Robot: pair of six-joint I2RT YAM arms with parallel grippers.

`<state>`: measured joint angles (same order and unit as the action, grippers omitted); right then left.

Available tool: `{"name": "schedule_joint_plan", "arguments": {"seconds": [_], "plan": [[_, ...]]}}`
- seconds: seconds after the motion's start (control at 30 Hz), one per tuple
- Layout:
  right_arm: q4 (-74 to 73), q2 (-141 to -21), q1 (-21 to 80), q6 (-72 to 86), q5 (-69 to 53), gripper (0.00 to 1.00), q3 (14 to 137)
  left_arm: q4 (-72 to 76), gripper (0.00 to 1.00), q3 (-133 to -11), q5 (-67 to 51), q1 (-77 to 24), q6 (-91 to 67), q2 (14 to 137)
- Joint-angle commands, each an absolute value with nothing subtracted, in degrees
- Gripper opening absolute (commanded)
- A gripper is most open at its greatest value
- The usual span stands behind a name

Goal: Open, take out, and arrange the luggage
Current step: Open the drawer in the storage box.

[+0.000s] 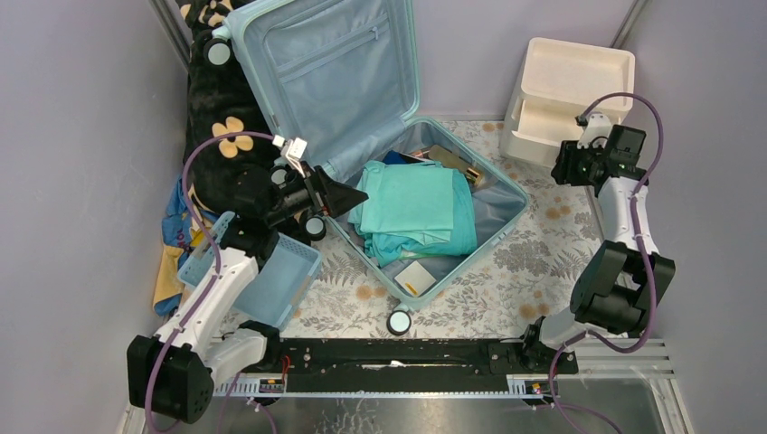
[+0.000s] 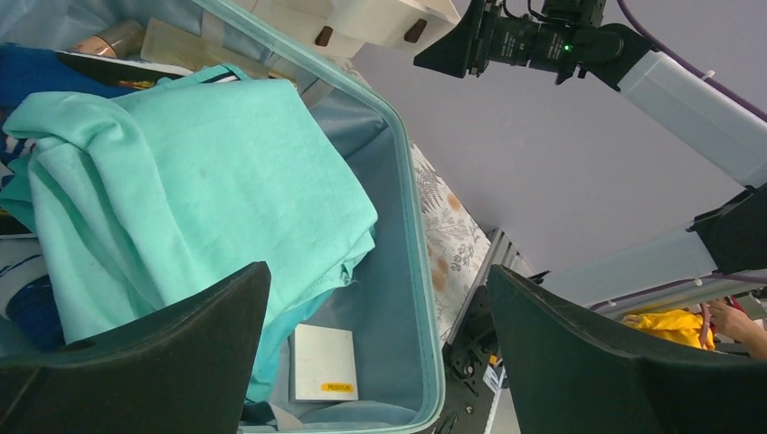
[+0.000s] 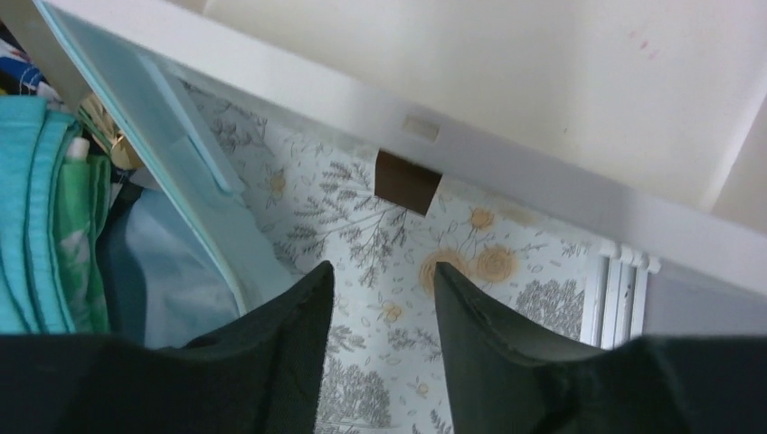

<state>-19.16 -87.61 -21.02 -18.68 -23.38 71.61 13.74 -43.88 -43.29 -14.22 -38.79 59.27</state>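
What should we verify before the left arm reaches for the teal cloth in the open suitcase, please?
1. The luggage is open, its lid leaning back: ok.
2. The left gripper is empty, jaws wide, facing the teal cloth: ok.
3. The cloth lies on top of the contents, nothing across it: ok.
4. The right gripper is empty, jaws apart, by the cream drawer unit, outside the luggage: ok.
5. Items beneath are free of the cloth's folds: cannot tell.
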Motion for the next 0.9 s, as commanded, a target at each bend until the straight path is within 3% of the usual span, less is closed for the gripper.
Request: {"name": "schedule_joint_plan", "arguments": {"seconds": [0.0,0.13,0.33,0.53,0.87], "plan": [[-23.6,-83.0,-21.7,-20.7,-24.6,0.56,75.3,16.5,0.96,-44.0,-43.5,-15.6,-39.4,58.0],[-26.6,-79.0,-22.1,-21.7,-27.1,0.68,74.2,14.4,0.95,-45.0,-41.6,-18.5,-37.8,58.6],[-28.1,-72.7,-22.1,-24.0,-41.9,0.76,67.7,10.3,0.94,-47.2,-37.0,-24.2,-34.5,61.6],[-27.2,-70.6,-22.1,-23.6,-59.2,0.77,62.2,2.8,0.91,-52.1,-25.6,-33.4,-29.3,65.8],[-21.7,-72.3,-22.1,-17.6,-68.0,0.77,58.2,-3.9,0.88,-59.5,-6.6,-45.6,-26.9,74.2]]}}
